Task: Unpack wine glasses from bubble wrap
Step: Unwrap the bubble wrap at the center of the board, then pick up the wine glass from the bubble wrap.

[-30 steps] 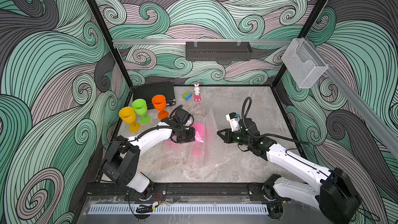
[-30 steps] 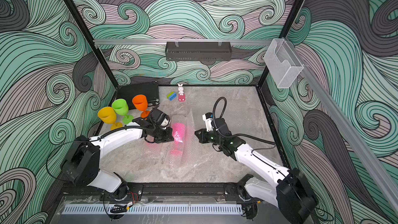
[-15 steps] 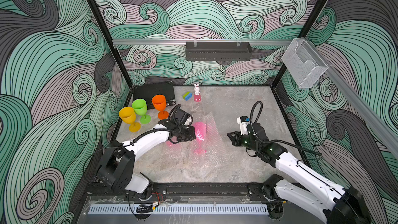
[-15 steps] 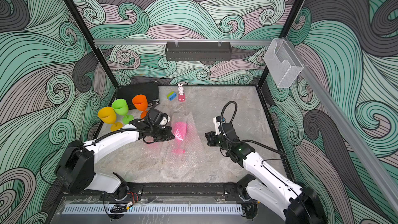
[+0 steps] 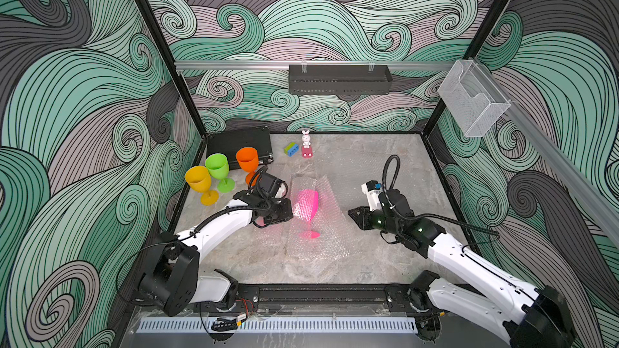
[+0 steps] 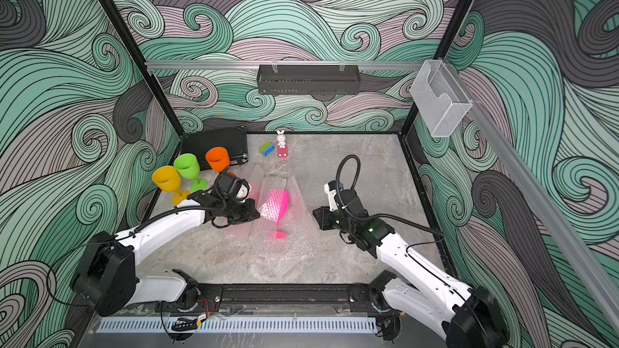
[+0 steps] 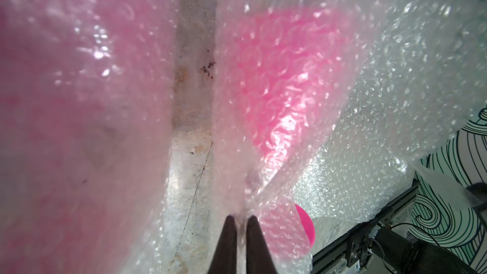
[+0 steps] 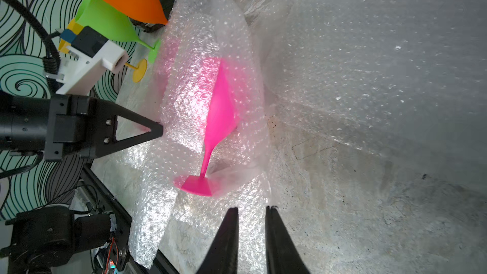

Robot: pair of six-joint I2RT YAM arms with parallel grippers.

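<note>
just beside the pink goblet (image 8: pixel 221 117), the left gripper (image 7: pixel 240 218) pinches the bubble wrap (image 5: pixel 320 252); across the goblet, the right gripper (image 8: pixel 251 208) holds its jaws slightly apart, empty.

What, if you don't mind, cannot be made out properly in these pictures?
Orange goblet: in both top views its foot is mostly hidden behind the left arm's wrist camera.
Pink goblet: in the left wrist view, blurred by the bubble wrap over it.
Pink haze beside it there: out of focus; whether it is another goblet cannot be told.
Yellow goblet: in the right wrist view, its bowl is mostly behind that camera.
</note>
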